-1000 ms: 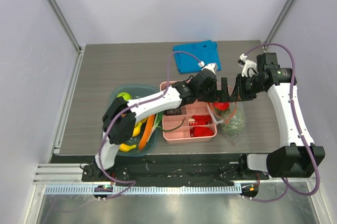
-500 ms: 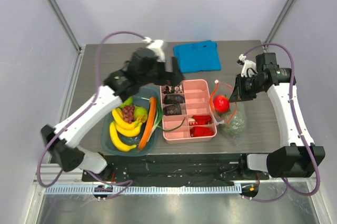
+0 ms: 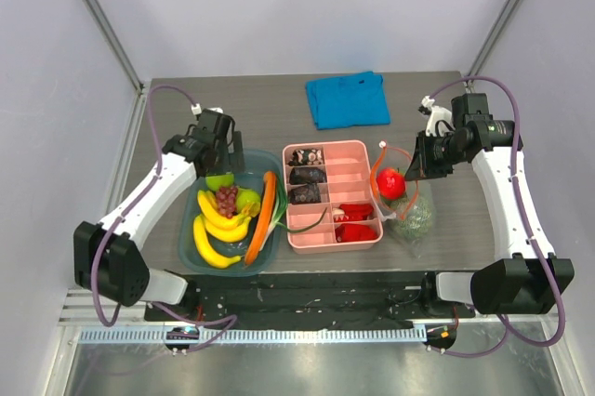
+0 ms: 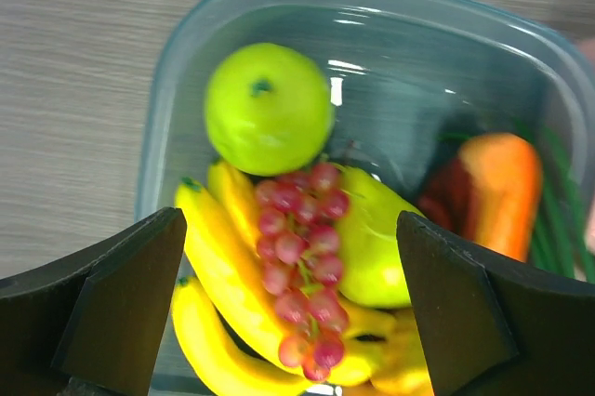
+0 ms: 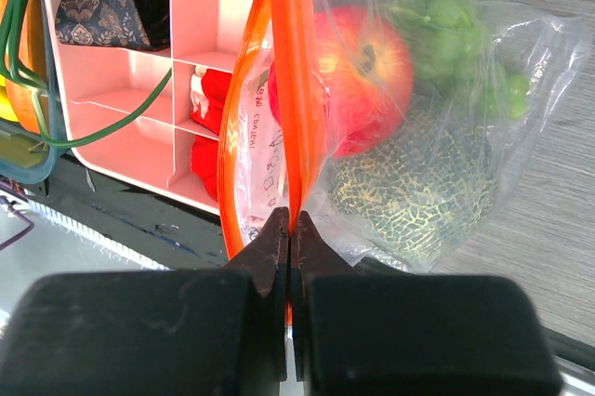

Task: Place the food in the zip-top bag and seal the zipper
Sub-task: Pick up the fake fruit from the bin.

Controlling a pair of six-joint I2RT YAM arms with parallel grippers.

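Note:
The clear zip-top bag (image 3: 412, 210) (image 5: 465, 126) lies right of the pink tray, holding a red apple (image 5: 364, 72), a netted melon (image 5: 409, 193) and green grapes (image 5: 454, 29). My right gripper (image 5: 290, 224) (image 3: 415, 166) is shut on the orange zipper (image 5: 290, 89) at the bag's mouth, which gapes into a loop on the left side. My left gripper (image 4: 290, 229) (image 3: 214, 140) hangs open over the teal tub, with nothing between its fingers. Below it lie a shiny green apple (image 4: 268, 108) (image 3: 219, 180) and a reddish-purple grape bunch (image 4: 302, 257) (image 3: 226, 199).
The teal tub (image 4: 167, 71) (image 3: 199, 173) also holds bananas (image 3: 216, 229), a yellow-green fruit (image 4: 376, 247) and a carrot (image 3: 261, 215). A pink compartment tray (image 3: 358, 159) with small items stands between tub and bag. A blue cloth (image 3: 347, 99) lies at the back.
My left arm has swung from the bag's mouth leftward across the tray and now hangs over the tub with open jaws. The right arm and the bag have not moved.

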